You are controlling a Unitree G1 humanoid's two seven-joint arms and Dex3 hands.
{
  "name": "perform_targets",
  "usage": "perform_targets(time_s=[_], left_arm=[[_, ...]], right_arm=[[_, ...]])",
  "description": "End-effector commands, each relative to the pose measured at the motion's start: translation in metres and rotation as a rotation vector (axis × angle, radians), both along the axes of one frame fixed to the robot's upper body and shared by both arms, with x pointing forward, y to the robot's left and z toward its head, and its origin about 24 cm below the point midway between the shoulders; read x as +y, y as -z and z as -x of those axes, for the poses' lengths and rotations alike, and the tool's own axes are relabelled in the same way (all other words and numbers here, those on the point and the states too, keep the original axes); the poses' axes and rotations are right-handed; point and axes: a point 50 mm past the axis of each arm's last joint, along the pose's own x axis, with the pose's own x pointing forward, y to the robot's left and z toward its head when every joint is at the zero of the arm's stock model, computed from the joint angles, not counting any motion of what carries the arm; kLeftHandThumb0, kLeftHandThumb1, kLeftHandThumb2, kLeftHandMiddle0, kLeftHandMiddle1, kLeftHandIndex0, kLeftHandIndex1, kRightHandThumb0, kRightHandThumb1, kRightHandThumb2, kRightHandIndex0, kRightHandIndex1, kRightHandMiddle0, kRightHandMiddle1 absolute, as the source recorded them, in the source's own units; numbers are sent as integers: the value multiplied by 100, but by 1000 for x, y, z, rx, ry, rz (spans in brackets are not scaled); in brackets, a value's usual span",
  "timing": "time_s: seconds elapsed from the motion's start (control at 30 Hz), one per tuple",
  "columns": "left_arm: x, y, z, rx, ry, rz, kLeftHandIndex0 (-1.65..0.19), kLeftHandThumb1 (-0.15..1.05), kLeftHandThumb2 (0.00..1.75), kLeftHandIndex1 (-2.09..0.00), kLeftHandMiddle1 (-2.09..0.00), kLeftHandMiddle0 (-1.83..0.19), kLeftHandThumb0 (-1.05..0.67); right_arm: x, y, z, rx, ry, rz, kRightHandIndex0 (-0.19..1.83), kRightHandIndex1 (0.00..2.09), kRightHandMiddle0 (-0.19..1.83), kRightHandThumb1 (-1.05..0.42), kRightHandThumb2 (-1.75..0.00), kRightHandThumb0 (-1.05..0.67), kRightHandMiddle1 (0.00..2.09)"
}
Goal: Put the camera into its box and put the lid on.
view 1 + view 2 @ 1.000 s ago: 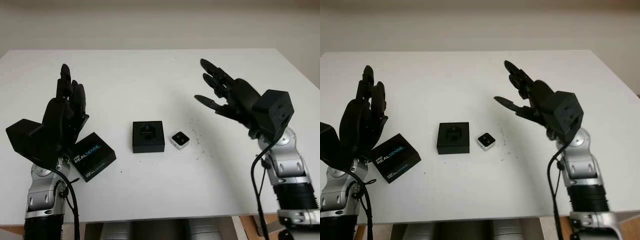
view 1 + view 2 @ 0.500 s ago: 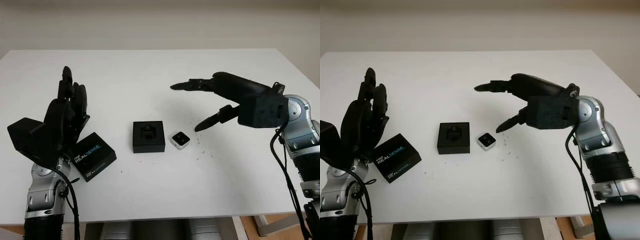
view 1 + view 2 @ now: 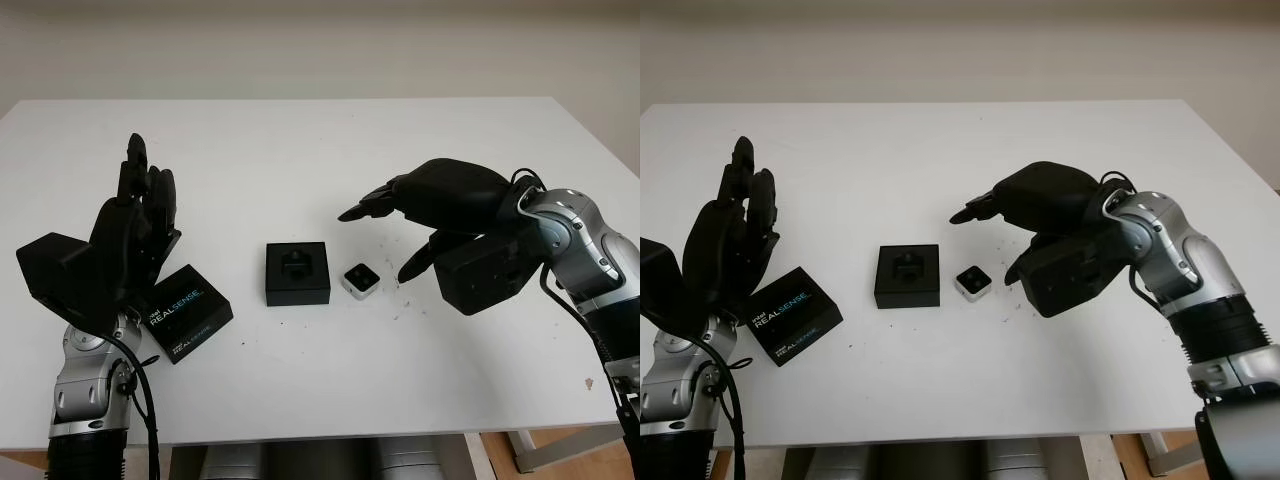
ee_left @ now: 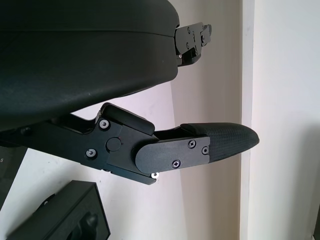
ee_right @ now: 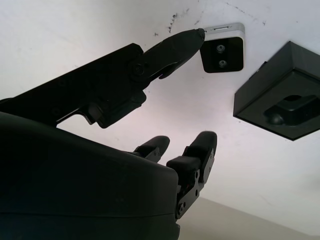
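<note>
The small silver-edged camera lies flat on the white table, just to the right of the open black box and apart from it; the box sits near the middle of the table with its moulded black insert facing up. The lid, black and printed with REALSENSE, lies flat to the left of the box, well apart from it, turned at an angle.

The right hand hangs over the table just right of the camera, palm down, open and holding nothing; in the right wrist view one of its fingers reaches its tip to the edge of the camera, though whether it touches cannot be told; the other fingers point over the bare table beyond, with the box just past the camera.

The left hand is raised above the near left part of the table, just over the lid's left end, open and holding nothing.
</note>
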Motion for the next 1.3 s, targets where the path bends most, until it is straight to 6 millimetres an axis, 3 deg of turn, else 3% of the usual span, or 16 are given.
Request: perform_targets(time_s=[0.0, 0.43, 0.6, 1.27], left_arm=[[0, -7, 0, -25, 4, -15, 19, 105, 55, 0, 0, 19, -83], [0, -6, 1, -25, 11, -19, 19, 105, 56, 0, 0, 19, -83], [0, -6, 1, -27, 17, -20, 19, 105, 55, 0, 0, 19, -83], [1, -6, 2, -20, 16, -27, 19, 105, 56, 0, 0, 19, -81]], right_arm=[[3, 2, 1, -6, -16, -7, 11, 103, 8, -81, -5, -62, 109], [2, 18, 2, -27, -57, 1, 16, 105, 16, -83, -6, -69, 101], [3, 23, 3, -24, -67, 12, 10, 117, 14, -83, -5, -71, 98], [4, 40, 2, 0, -62, -6, 11, 117, 19, -84, -6, -66, 92]])
